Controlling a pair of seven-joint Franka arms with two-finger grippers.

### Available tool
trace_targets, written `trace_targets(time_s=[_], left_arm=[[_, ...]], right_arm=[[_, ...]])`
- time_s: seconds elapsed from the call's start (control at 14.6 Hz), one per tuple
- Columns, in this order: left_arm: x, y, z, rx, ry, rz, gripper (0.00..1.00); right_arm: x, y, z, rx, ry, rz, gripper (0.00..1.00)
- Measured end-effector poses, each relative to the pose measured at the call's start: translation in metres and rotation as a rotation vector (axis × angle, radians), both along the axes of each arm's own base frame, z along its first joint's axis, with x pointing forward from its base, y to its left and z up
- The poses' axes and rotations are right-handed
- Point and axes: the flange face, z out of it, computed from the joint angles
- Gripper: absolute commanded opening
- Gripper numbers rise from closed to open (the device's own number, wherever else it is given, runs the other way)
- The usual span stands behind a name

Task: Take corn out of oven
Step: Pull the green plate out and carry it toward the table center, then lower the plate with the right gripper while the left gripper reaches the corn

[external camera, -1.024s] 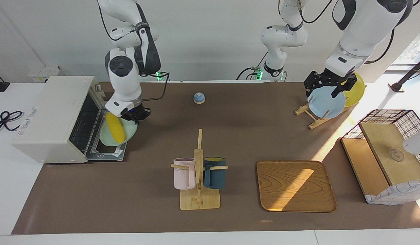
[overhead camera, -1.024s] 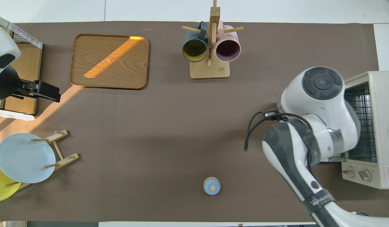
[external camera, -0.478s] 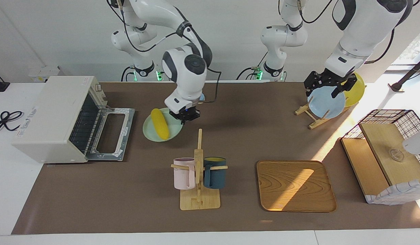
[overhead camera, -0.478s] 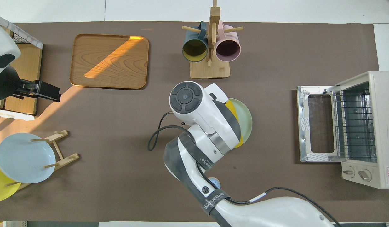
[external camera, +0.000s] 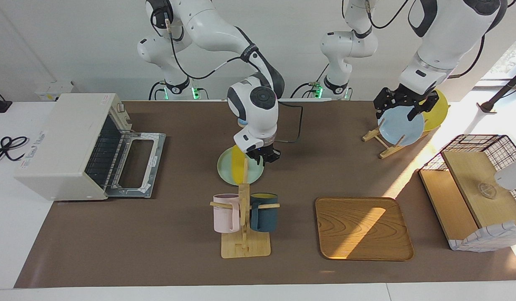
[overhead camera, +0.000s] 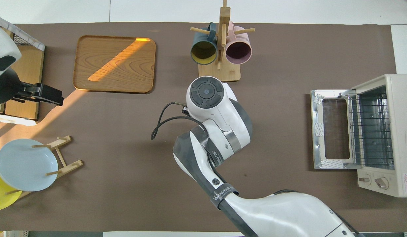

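Corn (external camera: 238, 164) is out of the oven (external camera: 69, 144). It lies on a pale green plate (external camera: 227, 169) mid-bench, just nearer the robots than the mug rack (external camera: 243, 200), whose post hides part of the cob. Oven sits at the right arm's end of the bench, door (external camera: 135, 164) dropped open, rack bare.

Right gripper (external camera: 264, 157) is at the plate's rim on the side toward the left arm. Can't tell whether its fingers grip the rim or have let go. The overhead view is no help: the arm covers plate and corn.

Left gripper (external camera: 404, 104) waits high up near the wooden shelf, fingers spread, nothing held.

Handling guess: the cob looks smooth, stiff and light, likely to roll on the plate. Moving it by the plate rim is the safe hold, kept level. If grabbing the cob itself, pinch across the thick middle.
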Motion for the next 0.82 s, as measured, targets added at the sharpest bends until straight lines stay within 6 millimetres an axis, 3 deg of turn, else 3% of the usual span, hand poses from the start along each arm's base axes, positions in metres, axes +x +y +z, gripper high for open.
trace_targets(time_s=[0.07,0.2,0.27,0.41,0.61,0.82], left_arm=[[0.000,0.000,0.000,0.000,-0.001,0.000,1.00],[0.001,-0.002,0.000,-0.001,-0.009,-0.003,1.00],[0.001,-0.004,-0.001,-0.002,-0.013,-0.006,1.00],[0.000,-0.017,-0.007,-0.005,-0.015,-0.014,1.00],[-0.007,-0.057,-0.024,-0.016,-0.003,-0.030,1.00],[-0.021,-0.115,-0.047,-0.033,-0.014,0.006,1.00]], right_arm=[[0.001,0.001,0.002,0.003,-0.010,0.007,0.36],[0.004,-0.005,0.003,-0.024,-0.016,0.058,0.04],[0.008,-0.018,0.005,-0.053,-0.005,0.076,0.00],[0.022,-0.057,0.017,-0.108,0.029,0.105,0.00],[0.030,-0.124,0.042,-0.179,0.079,0.155,0.00],[0.020,-0.190,0.017,-0.206,0.151,0.119,0.00]])
